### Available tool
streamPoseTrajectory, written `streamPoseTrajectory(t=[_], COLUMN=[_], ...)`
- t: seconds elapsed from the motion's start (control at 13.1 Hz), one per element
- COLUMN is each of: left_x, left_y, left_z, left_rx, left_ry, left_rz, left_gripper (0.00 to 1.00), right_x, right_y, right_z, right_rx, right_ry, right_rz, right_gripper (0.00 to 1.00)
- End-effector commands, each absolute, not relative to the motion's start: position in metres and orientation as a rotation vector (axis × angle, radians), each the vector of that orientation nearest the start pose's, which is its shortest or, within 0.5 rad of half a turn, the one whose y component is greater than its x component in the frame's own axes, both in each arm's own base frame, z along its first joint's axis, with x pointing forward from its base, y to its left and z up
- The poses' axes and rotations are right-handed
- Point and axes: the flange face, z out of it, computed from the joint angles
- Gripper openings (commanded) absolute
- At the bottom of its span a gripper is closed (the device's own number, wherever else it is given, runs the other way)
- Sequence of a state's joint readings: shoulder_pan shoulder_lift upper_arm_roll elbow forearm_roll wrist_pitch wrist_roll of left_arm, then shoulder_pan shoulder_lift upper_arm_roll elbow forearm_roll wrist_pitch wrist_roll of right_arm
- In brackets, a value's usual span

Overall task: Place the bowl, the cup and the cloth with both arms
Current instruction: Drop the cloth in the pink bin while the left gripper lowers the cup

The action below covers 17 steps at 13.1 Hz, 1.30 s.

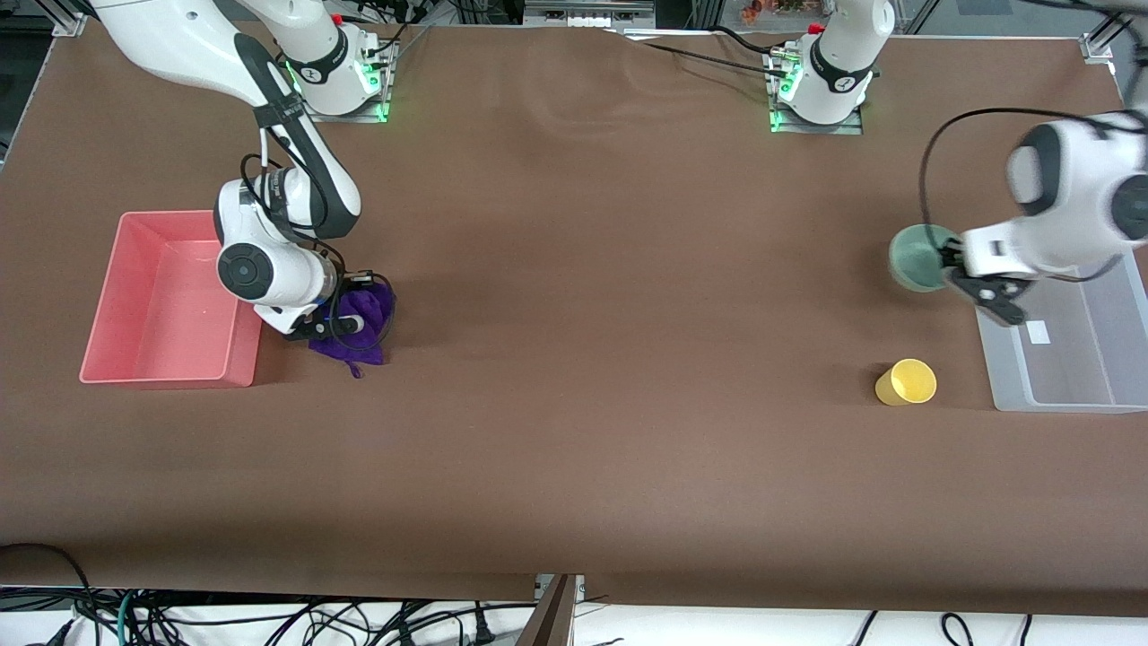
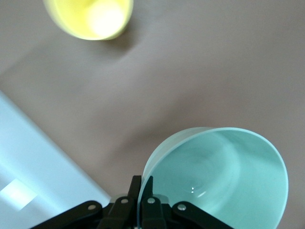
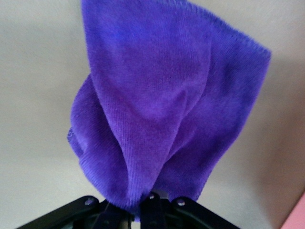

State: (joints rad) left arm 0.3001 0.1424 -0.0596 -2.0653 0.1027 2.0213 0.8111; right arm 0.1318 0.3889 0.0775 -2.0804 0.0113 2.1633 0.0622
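My left gripper [image 1: 949,266] is shut on the rim of the mint-green bowl [image 1: 917,258] and holds it tilted in the air beside the clear bin [image 1: 1058,386]. In the left wrist view the bowl [image 2: 224,181] has its rim pinched between my fingers [image 2: 135,188]. The yellow cup [image 1: 906,382] stands upright on the table, nearer to the front camera than the bowl; it shows in the left wrist view [image 2: 88,16]. My right gripper [image 1: 334,325] is shut on the purple cloth [image 1: 363,327], which hangs from it beside the pink bin [image 1: 161,301]. The cloth fills the right wrist view [image 3: 167,105].
The pink bin stands at the right arm's end of the table and holds nothing. The clear plastic bin stands at the left arm's end with a white tag [image 1: 1038,333] on its floor. Brown table covering [image 1: 610,314] lies between them.
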Motion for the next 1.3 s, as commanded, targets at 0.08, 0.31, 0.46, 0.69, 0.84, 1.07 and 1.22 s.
streamPoseTrajectory(t=[0.08, 0.31, 0.46, 0.69, 0.84, 1.07, 1.22], left_x=[0.59, 0.6, 0.595, 0.586, 0.59, 0.6, 0.612], left_y=[0.251, 0.348, 0.381, 0.403, 0.401, 0.387, 0.352], left_z=[0.361, 0.294, 0.256, 0.212, 0.221, 0.275, 0.335], left_rx=[-2.972, -3.012, -3.031, -3.046, -3.048, -3.034, -3.006], left_ry=[0.971, 1.012, 0.973, 0.924, 0.905, 0.932, 0.985], left_rz=[0.377, 0.382, 0.343, 0.282, 0.259, 0.252, 0.249], left_gripper=[0.0, 0.0, 0.0, 0.0, 0.78, 1.0, 1.0], right_x=[0.576, 0.599, 0.597, 0.579, 0.567, 0.547, 0.545], right_y=[0.108, 0.054, 0.0, -0.092, -0.135, -0.166, -0.168], right_z=[0.299, 0.374, 0.402, 0.41, 0.396, 0.348, 0.33], right_rx=[-3.089, -3.069, -3.041, -2.992, -2.983, -3.001, -3.011], right_ry=[-0.215, -0.205, -0.227, -0.204, -0.197, -0.141, -0.127], right_rz=[0.548, 0.651, 0.698, 0.79, 0.836, 0.855, 0.847], right_gripper=[0.0, 0.0, 0.0, 0.0, 0.0, 0.0, 0.47])
